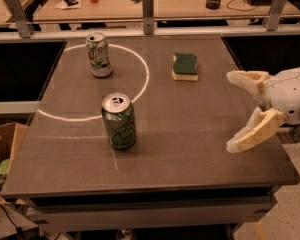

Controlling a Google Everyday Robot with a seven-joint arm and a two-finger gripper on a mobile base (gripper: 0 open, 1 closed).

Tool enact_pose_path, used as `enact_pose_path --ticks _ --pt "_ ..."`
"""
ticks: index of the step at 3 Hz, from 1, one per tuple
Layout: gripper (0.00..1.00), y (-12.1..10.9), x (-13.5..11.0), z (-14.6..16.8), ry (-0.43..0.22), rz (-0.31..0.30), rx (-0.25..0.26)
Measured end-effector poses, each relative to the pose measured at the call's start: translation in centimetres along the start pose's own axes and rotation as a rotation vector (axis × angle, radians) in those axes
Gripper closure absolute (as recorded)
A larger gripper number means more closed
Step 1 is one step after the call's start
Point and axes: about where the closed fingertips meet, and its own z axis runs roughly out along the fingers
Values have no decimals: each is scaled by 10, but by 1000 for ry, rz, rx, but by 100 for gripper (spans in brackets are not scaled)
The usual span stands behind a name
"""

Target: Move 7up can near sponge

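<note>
A can (119, 122), dark green with pale cursive script and a silver top, stands upright on the dark table (190, 134), left of centre and near the front. The sponge (185, 66), green on top with a yellow base, lies flat toward the back right. My gripper (235, 111) is at the table's right edge, well to the right of the can and in front of the sponge. It points left with its two pale fingers (252, 133) spread apart and nothing between them.
A paler silver-white can (99, 54) with green lettering stands at the back left, on a white circle (145, 79) drawn on the table. A rail with posts (148, 4) runs behind the table. A cardboard box (2, 149) sits on the floor at left.
</note>
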Motion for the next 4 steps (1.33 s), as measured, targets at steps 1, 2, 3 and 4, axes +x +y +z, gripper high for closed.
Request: enact_pose_path --ticks 1,2,3,4 --pt "0 3 -9 4 -32 1 -17" --pt "0 3 -8 4 -29 1 -15" --pt "0 30 -26 15 -98 24 -44" --pt "0 72 -65 38 -220 35 -116"
